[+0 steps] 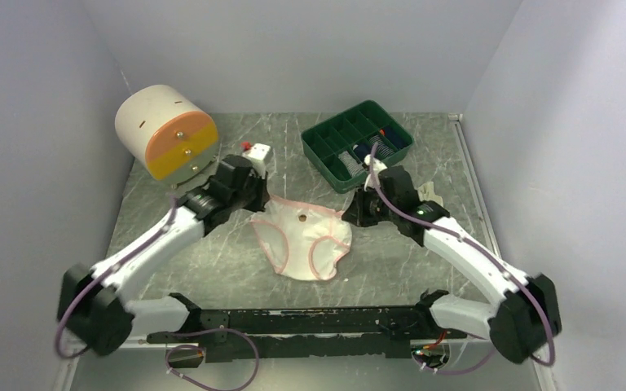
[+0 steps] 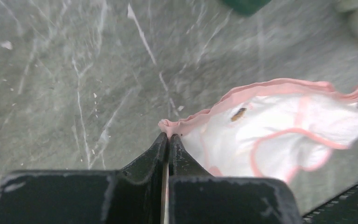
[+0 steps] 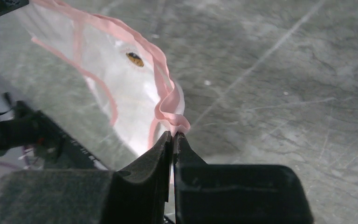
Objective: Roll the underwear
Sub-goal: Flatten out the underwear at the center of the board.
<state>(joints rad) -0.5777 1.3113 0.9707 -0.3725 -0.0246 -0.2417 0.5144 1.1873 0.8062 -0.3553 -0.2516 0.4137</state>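
1. Now the underwear point(image 1: 303, 236) is held spread above the table point(image 1: 212, 269).
2. Left gripper point(image 2: 168, 138) and right gripper point(image 3: 173, 135) are each pinching a waistband corner.
3. Rolling has not begun yet; both arms need moving evenly together.

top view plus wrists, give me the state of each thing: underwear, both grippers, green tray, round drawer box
underwear: spread out, not rolled, pinched at both waistband corners
left gripper: shut on one pink waistband corner
right gripper: shut on the opposite waistband corner
green tray: upright at the back, items in some compartments
round drawer box: all three drawers shut
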